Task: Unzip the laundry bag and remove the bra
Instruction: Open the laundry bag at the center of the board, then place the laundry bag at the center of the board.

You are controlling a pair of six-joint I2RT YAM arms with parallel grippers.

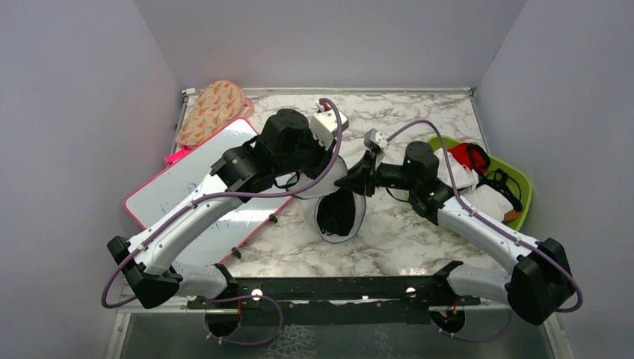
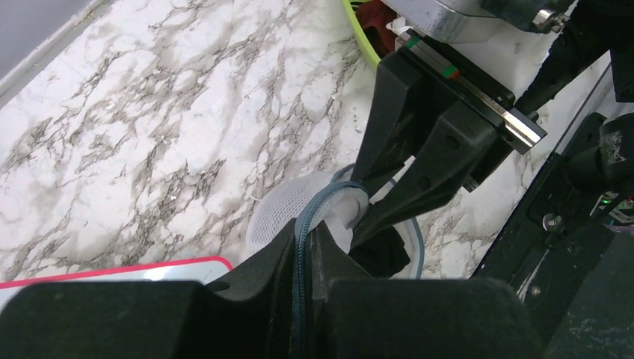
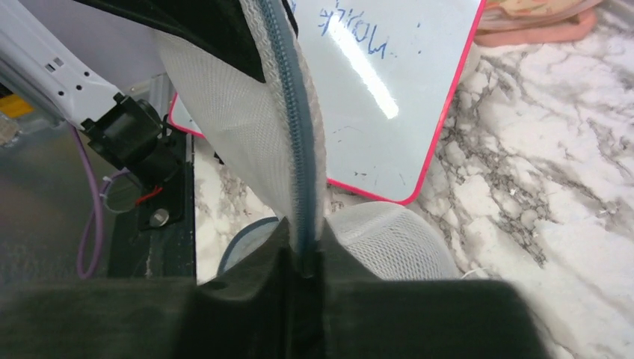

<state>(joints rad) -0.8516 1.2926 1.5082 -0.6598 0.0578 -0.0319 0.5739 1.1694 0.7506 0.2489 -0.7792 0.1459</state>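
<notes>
The left gripper (image 2: 305, 238) is clenched on the zipper seam of the laundry bag (image 2: 280, 206). The right gripper (image 3: 303, 258), close against it, pinches the same seam. The black bra (image 1: 336, 213) lies inside the bag's gaping mouth, just on the base side of both grippers.

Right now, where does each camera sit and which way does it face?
Top external: above, behind the bases, looking down at the marble table; both arms show.
Left wrist: along the left gripper, pinching the laundry bag, toward the right gripper.
Right wrist: along its fingers toward the whiteboard.
Both wrist views share the bag's zipper.
</notes>
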